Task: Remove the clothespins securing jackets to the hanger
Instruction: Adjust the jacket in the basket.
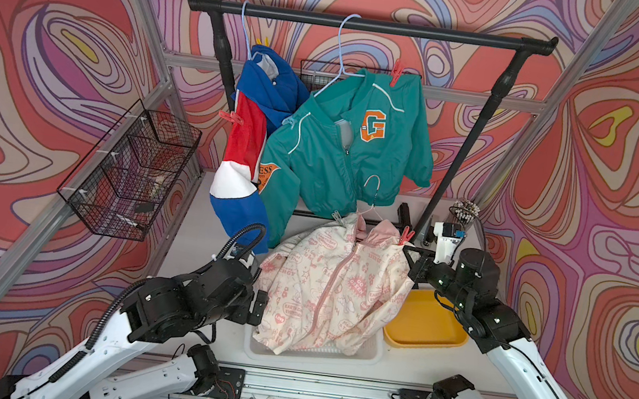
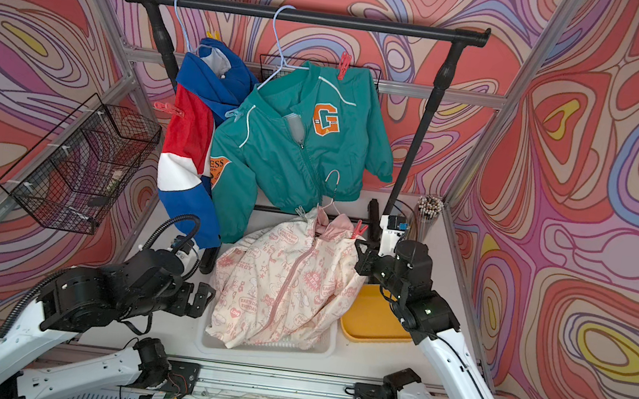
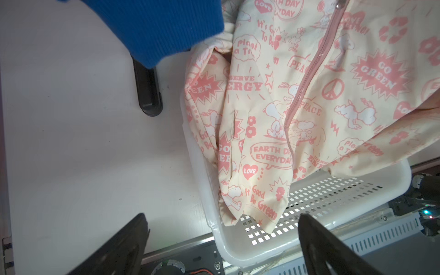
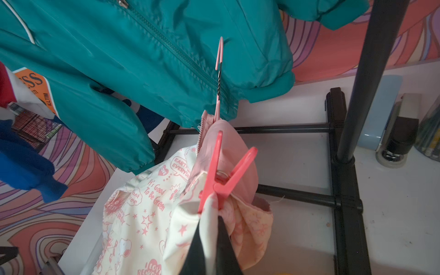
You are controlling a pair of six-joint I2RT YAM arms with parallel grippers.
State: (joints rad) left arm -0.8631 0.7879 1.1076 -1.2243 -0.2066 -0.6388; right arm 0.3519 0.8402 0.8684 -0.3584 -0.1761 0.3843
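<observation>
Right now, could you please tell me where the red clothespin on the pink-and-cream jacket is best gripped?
Probably pinch the splayed handles of the red clothespin, approaching from their free end, opposite the jaws clamped on the pink-and-cream jacket. The right gripper, shut on its fabric, misses them.
</observation>
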